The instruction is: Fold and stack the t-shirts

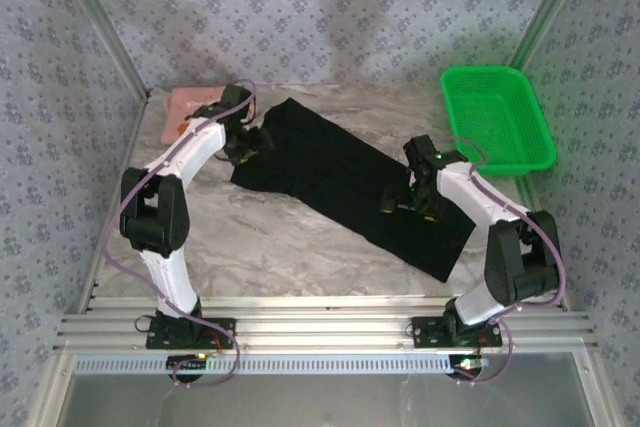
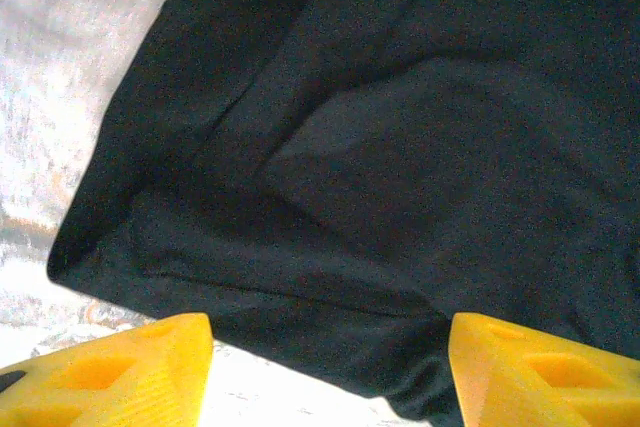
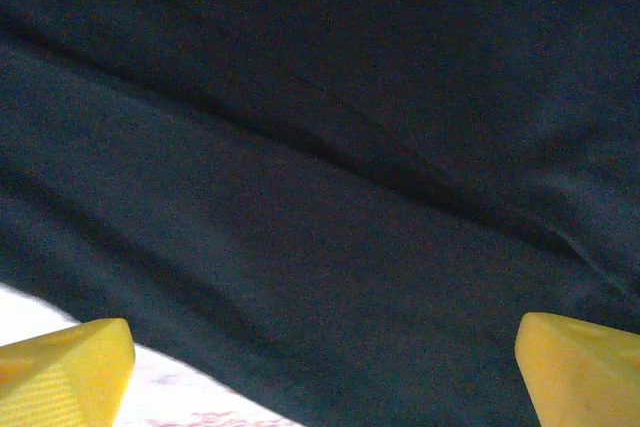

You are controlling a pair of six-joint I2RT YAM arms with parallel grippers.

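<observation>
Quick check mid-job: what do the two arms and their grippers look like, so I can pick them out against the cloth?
The left arm and right arm are white tubular links joined by bulky black joint housings. A thin purple cable loops along each arm. The left gripper and right gripper have bright yellow, wedge-shaped plastic fingers with hollow cut-outs.
</observation>
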